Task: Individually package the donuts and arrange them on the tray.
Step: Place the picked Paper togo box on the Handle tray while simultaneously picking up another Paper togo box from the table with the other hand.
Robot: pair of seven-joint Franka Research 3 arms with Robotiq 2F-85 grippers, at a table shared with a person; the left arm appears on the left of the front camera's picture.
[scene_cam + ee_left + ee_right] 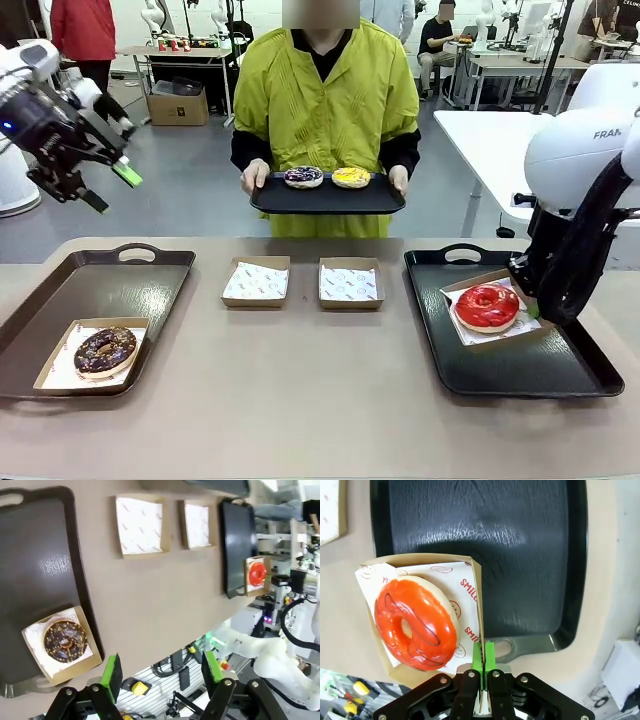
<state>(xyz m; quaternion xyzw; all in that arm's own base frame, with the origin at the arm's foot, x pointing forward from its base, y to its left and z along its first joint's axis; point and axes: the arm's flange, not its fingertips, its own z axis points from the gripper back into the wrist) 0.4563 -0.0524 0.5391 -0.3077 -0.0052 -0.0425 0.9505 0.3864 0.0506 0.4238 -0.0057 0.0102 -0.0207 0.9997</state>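
- Saw right end effector (483, 646) closest in, pads pinched tight on the side wall of a paper-lined cardboard box (478, 595).
- Found red donut (432, 630) lying inside that box, just beside the pinched pads, over the right tray (520, 375).
- Saw left end effector (111, 188) raised high over the counter (300, 400), jaws spread wide, gripping nothing.
- Found chocolate donut (118, 343) well below it, in a box of its own at the near corner of the left tray (110, 280).
- Noted two lined boxes (256, 282) side by side on the counter between the trays, well apart from both end effectors.
- Noted a person across the counter holding a serving tray (325, 200) with sprinkled purple donut (312, 180) and yellow donut (360, 179) on it, far from either end effector.
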